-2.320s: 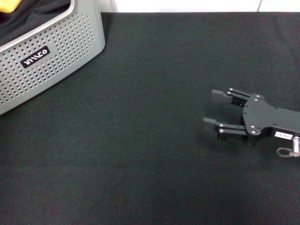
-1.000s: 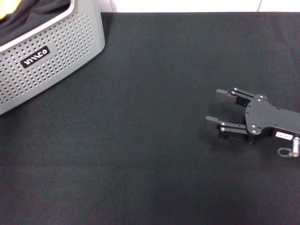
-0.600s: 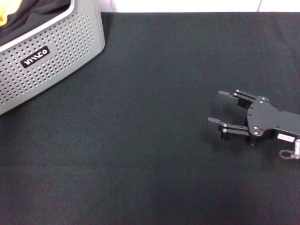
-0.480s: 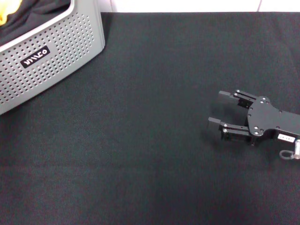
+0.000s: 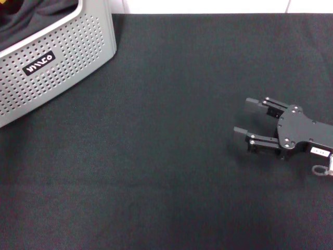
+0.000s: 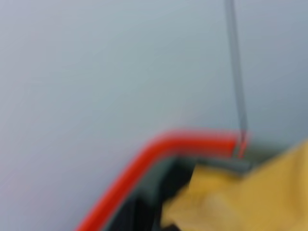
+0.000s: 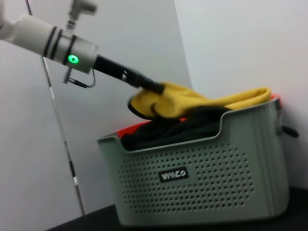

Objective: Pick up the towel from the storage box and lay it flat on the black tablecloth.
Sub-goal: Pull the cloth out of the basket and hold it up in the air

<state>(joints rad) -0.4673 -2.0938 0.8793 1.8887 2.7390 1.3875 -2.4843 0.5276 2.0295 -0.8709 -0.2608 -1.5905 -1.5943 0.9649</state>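
The light grey storage box point(image 5: 57, 57) stands at the far left of the black tablecloth point(image 5: 156, 135). In the right wrist view the box point(image 7: 207, 183) holds the yellow towel point(image 7: 197, 100), partly lifted above the rim. My left gripper point(image 7: 153, 88) is closing on the towel's end over the box. The left wrist view shows yellow cloth point(image 6: 250, 192) close up. In the head view the towel and the left gripper are out of view. My right gripper point(image 5: 246, 116) is open and empty, low over the tablecloth at the right.
A dark folded cloth point(image 7: 163, 127) lies in the box under the towel and shows in the head view point(image 5: 36, 13). A red edge point(image 6: 159, 147) runs along the box's far side. A white wall point(image 5: 208, 5) is behind the table.
My right gripper has drifted to the right and slightly nearer, still open. The yellow patch of towel at the box's corner has left the head view.
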